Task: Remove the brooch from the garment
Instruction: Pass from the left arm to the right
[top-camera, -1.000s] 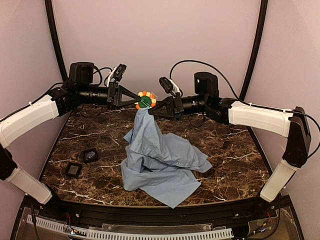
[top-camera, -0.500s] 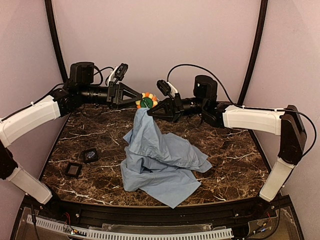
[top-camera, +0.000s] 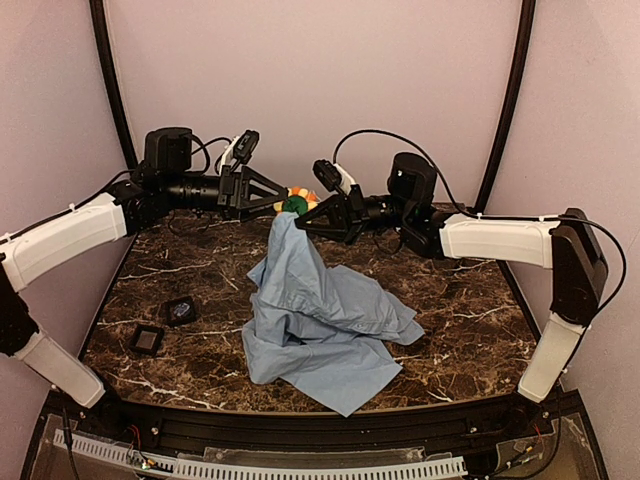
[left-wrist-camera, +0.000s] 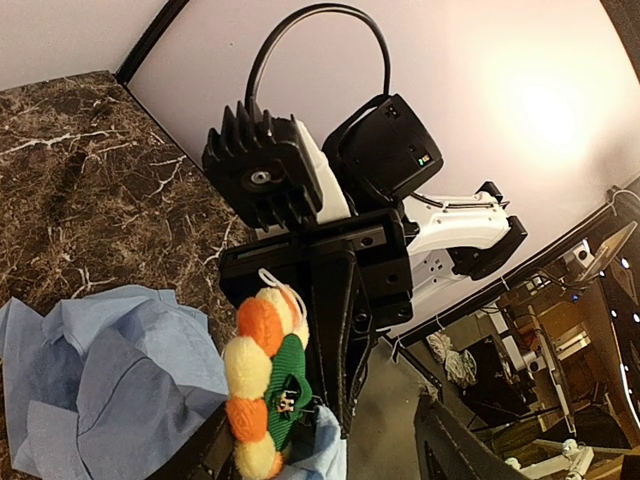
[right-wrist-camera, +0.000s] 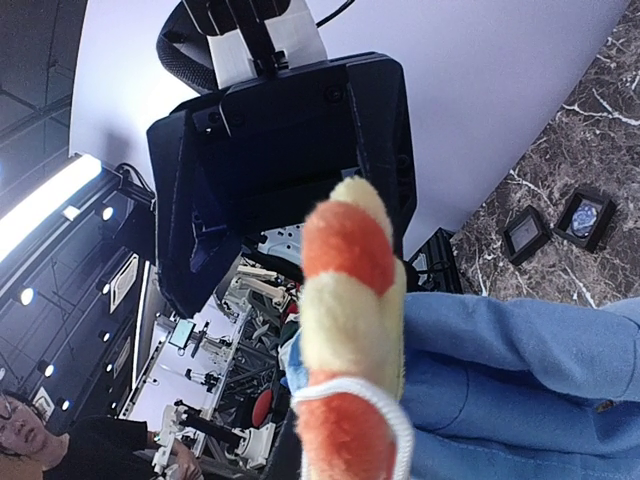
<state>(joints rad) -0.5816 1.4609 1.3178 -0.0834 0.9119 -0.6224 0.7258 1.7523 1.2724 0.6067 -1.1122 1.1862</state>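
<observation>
Black pads (top-camera: 148, 339): lay flat on the table (top-camera: 450, 290) at far left, well apart from the arms' tips.
Left gripper (top-camera: 275, 203): hung level above the table, jaws apart, one finger (left-wrist-camera: 450, 450) well off to the side, the other close by the pin (contact not clear from the wrist view).
Brooch (left-wrist-camera: 250, 370): perched in the air between the two grippers, at the garment's peak, disc on edge, green face turned toward the top camera.
Right gripper (top-camera: 302, 220): pinched shut just behind the brooch, at the join of pin and cloth; could not tell which was gripped.
Garment (top-camera: 320, 320): draped from that peak down to a heap on the table.
Bearing for the pull: brooch straight ahead of the open left jaws; judged a close, then a draw leftward, away from the right.
</observation>
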